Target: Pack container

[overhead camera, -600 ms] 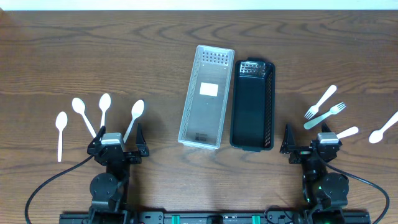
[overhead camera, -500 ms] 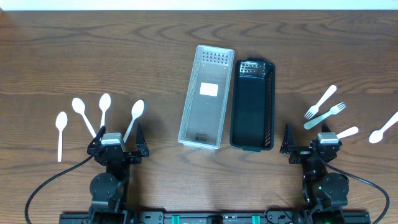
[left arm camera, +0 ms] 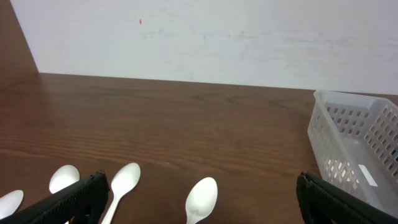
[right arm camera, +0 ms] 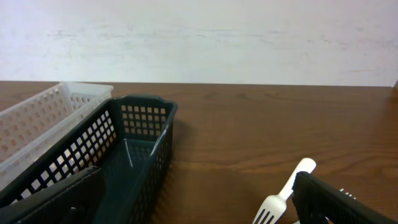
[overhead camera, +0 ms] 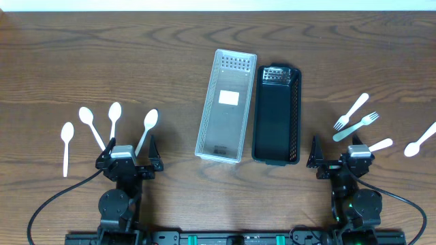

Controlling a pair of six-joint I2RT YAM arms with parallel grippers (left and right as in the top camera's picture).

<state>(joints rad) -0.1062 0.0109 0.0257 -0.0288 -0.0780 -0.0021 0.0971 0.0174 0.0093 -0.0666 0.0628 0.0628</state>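
Observation:
A clear white basket (overhead camera: 226, 105) and a black mesh basket (overhead camera: 276, 116) stand side by side at the table's middle, both empty. Several white spoons lie at the left, the nearest (overhead camera: 147, 129) just ahead of my left gripper (overhead camera: 128, 152). White forks (overhead camera: 351, 111) lie at the right, ahead of my right gripper (overhead camera: 340, 155). Both grippers are held up near the front edge, open wide and empty. The left wrist view shows a spoon (left arm camera: 200, 202) between the open fingers (left arm camera: 74, 198). The right wrist view shows the black basket (right arm camera: 134, 149) and a fork (right arm camera: 281, 202).
One more white spoon (overhead camera: 419, 141) lies at the far right. The white basket's corner (left arm camera: 354, 143) shows at the right of the left wrist view. A white wall runs along the table's far edge.

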